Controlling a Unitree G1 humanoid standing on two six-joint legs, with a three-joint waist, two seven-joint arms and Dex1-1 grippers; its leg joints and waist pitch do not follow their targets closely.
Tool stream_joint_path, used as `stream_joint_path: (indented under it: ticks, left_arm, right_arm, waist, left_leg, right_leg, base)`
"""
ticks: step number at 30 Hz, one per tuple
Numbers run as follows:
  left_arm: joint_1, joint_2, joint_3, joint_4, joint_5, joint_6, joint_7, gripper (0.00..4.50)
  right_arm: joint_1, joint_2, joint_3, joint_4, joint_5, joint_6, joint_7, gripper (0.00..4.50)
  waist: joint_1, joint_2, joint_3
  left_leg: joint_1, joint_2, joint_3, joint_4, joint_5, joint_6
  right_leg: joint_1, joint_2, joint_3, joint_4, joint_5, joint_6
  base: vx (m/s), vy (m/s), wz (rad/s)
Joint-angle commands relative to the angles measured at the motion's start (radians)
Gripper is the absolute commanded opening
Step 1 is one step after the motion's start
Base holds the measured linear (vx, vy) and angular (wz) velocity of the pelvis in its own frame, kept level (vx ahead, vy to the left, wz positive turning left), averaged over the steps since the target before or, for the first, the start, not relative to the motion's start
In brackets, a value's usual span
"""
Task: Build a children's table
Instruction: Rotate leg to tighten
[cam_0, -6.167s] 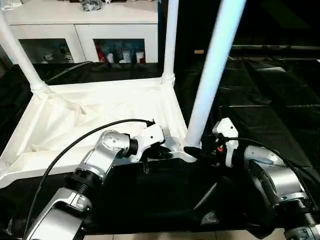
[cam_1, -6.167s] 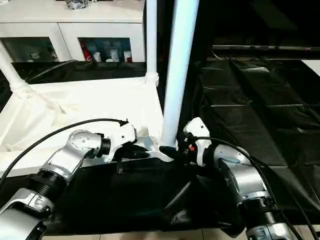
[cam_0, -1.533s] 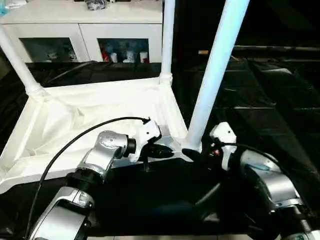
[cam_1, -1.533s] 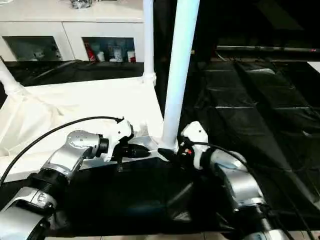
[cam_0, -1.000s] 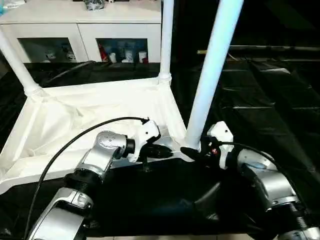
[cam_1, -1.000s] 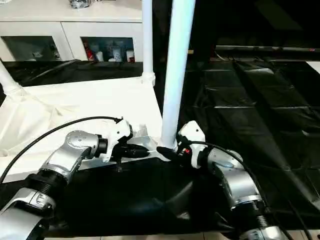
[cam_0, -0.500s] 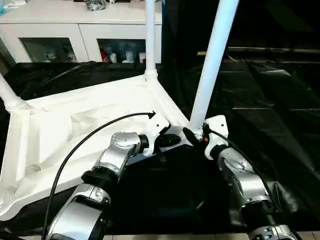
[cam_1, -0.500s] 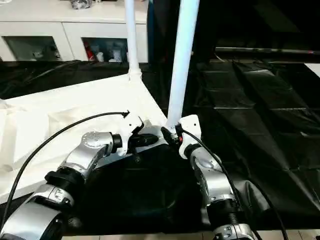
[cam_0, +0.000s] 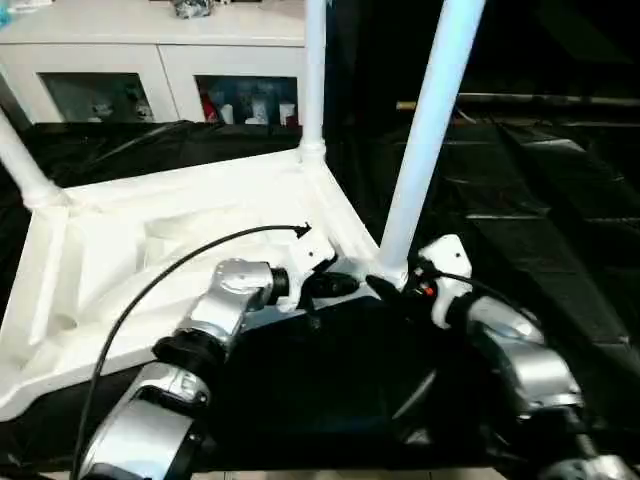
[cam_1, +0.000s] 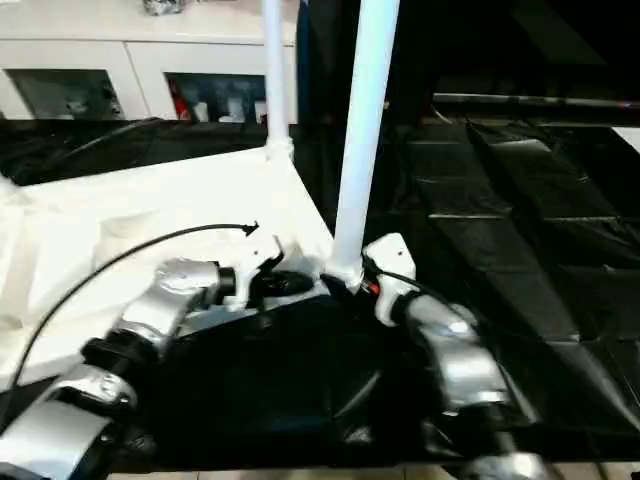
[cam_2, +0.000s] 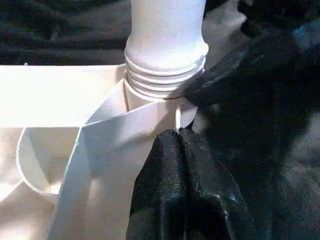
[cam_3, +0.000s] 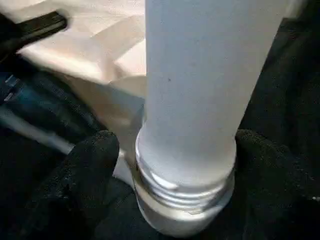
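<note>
A: In the left eye view, what are we seeing?

B: We are looking down on the tabletop (cam_0: 150, 260), lying upside down on the black sheet (cam_0: 520, 200), ribbed underside up. Three legs are standing up from its corners: the near leg (cam_0: 425, 130) at the corner closest to us, another leg (cam_0: 313, 75) at the far corner, and a third leg (cam_0: 25, 165) at the picture's left. The left gripper (cam_0: 345, 284) is lying at the near corner, just left of the near leg's foot, and the right gripper (cam_0: 385, 290) is sitting at that foot from the other side. The white cabinet (cam_0: 160, 60) is standing behind.

A: And the right eye view?

B: We are seeing the same layout, with both grippers meeting at the base of the near leg.

A: What is the left wrist view giving us?

B: We are seeing its black fingers (cam_2: 175, 190) pressed together, tips touching a thin rib of the tabletop right below the threaded socket collar (cam_2: 162, 75). We cannot tell whether the rib is pinched between them.

A: And the right wrist view?

B: Its fingers (cam_3: 82, 175) are standing wide apart, one on each side of the near leg just above its threaded end. The leg is sitting between them, and we cannot tell whether the pads are pressing on it.
</note>
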Motion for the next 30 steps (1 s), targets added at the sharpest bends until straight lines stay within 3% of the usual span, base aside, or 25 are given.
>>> stream_joint_path:
  ticks: [1,6,10,13,23,24,30]
  left_arm:
    - [0.026,0.035,-0.077,0.006,0.068,0.017,-0.059,0.0]
    - [0.025,0.061,-0.076,-0.002,0.074,-0.007,-0.042,0.0]
    - [0.025,0.065,-0.053,-0.028,0.045,0.036,-0.047,0.48]
    - [0.031,0.074,-0.058,-0.045,0.045,0.036,-0.045,0.83]
    - [0.037,0.073,-0.024,-0.059,0.008,0.036,-0.031,0.83]
    - [0.036,0.069,-0.018,-0.06,0.002,0.035,-0.025,0.56]
    - [0.05,0.076,-0.028,-0.066,-0.008,0.055,-0.053,0.15]
  right_arm:
    - [0.005,-0.03,0.025,-0.048,0.028,0.002,0.091,3.94]
    - [0.008,-0.06,0.015,-0.062,0.041,0.012,0.115,3.94]
    - [0.012,-0.065,0.008,-0.08,0.054,0.021,0.125,4.04]
    - [0.017,-0.068,0.011,-0.089,0.055,0.023,0.134,4.04]
    - [0.022,-0.07,0.011,-0.101,0.064,0.029,0.139,4.04]
    - [0.022,-0.071,0.011,-0.102,0.064,0.03,0.14,4.04]
    - [0.019,-0.077,0.016,-0.095,0.063,0.03,0.144,4.04]
  waist:
    - [0.003,-0.014,-0.055]
    - [0.0,-0.014,-0.053]
    - [0.0,-0.015,-0.053]
    - [0.0,-0.014,-0.055]
    - [0.0,-0.016,-0.056]
    - [0.0,-0.015,-0.056]
    - [0.0,-0.017,-0.056]
  left_leg:
    - [-0.005,0.001,0.013,-0.055,-0.149,0.104]
    - [-0.005,0.001,0.014,-0.057,-0.165,0.092]
    - [-0.004,0.001,0.013,-0.058,-0.181,0.078]
    - [-0.004,0.0,0.013,-0.056,-0.163,0.081]
    - [-0.005,0.0,0.014,-0.054,-0.151,0.087]
    - [-0.004,0.0,0.014,-0.054,-0.148,0.089]
    - [-0.005,0.0,0.014,-0.054,-0.141,0.091]
  right_leg:
    - [0.058,-0.025,0.024,-0.068,-0.065,-0.256]
    - [0.058,-0.024,0.023,-0.071,-0.104,-0.256]
    - [0.056,-0.024,0.023,-0.073,-0.139,-0.252]
    - [0.057,-0.023,0.023,-0.069,-0.103,-0.256]
    - [0.059,-0.022,0.023,-0.067,-0.083,-0.267]
    - [0.058,-0.022,0.023,-0.067,-0.082,-0.267]
    - [0.059,-0.023,0.023,-0.066,-0.081,-0.262]
  base:
    - [0.0,0.0,0.0]
    - [0.0,0.0,0.0]
    - [0.0,0.0,0.0]
    - [0.0,0.0,0.0]
    - [0.0,0.0,0.0]
    - [0.0,0.0,0.0]
    - [0.0,0.0,0.0]
